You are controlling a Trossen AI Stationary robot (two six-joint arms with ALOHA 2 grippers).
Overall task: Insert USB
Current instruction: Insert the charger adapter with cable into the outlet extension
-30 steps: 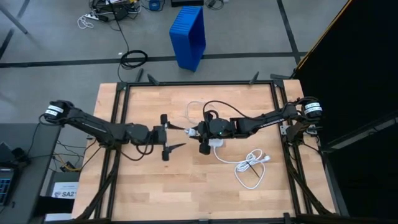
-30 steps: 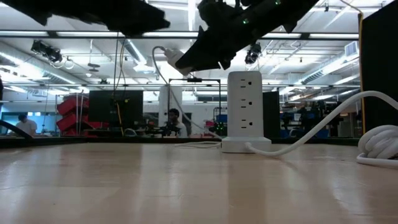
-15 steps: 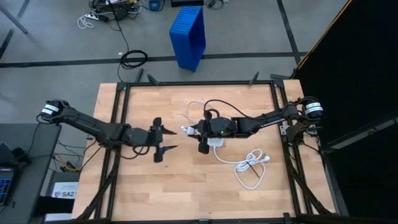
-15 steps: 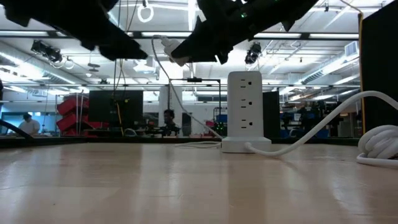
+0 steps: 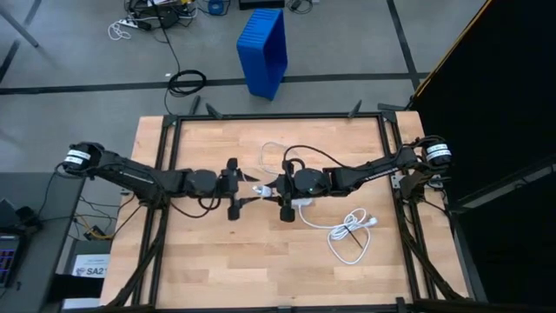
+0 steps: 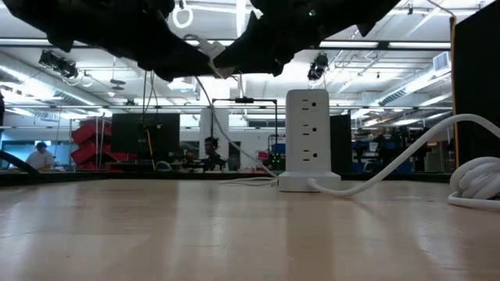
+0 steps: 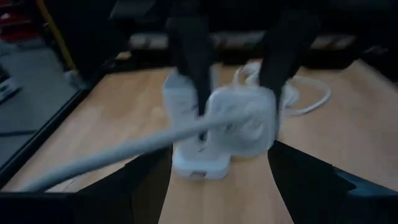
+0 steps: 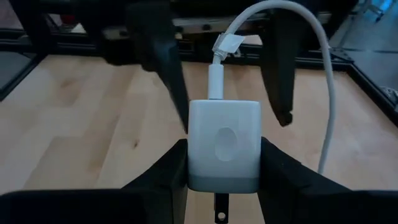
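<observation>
- The left tool [image 5: 233, 188] hangs above the middle of the bench [image 5: 200, 261], its two dark fingers spread wide apart and holding nothing; in the high view one finger shows on each side of the line that leads toward the other arm.
- Between the two arms, the USB [image 8: 273, 12], a thin white cable, runs from its plug [image 8: 215, 81] up and round in an arc. Its plug end is already seated in the top face of a white charger block [image 8: 224, 146].
- The right tool [image 5: 283, 186] is clamped on that charger block, a finger pressed on each flat side, and holds it in the air above the bench.
- The relation that counts: the plug's long axis points straight out from the right tool toward the left tool, so the cable end lies right in the gap between the left fingers. The left arm is the free one and the nearer to the plug.
- Farther right, the white socket block [image 6: 305, 140] stands upright on the bench, with its thick power cord [image 5: 347, 230] looped well apart toward the right edge.
</observation>
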